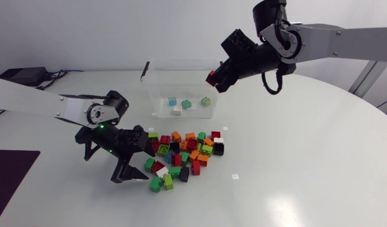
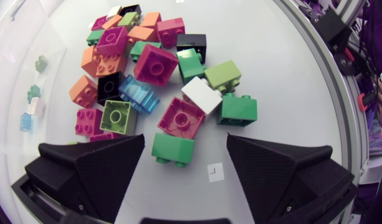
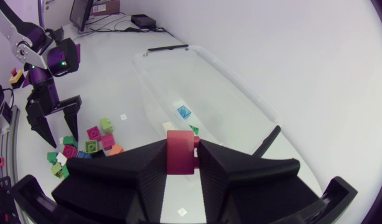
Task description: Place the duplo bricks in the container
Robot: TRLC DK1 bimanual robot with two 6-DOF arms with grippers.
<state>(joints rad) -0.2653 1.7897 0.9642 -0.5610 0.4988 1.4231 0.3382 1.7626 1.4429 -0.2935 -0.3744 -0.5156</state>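
Red brick [image 3: 180,154], right pincer [image 3: 181,147], perhaps over container [image 3: 231,87]

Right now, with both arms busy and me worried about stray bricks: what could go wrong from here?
1. The right gripper holds the red brick up near one end of the container. If released there, the brick might clip the rim and land outside.
2. The left gripper stands open around a green brick crowded by a dark pink brick. Closing could catch both or scatter the neighbouring bricks.
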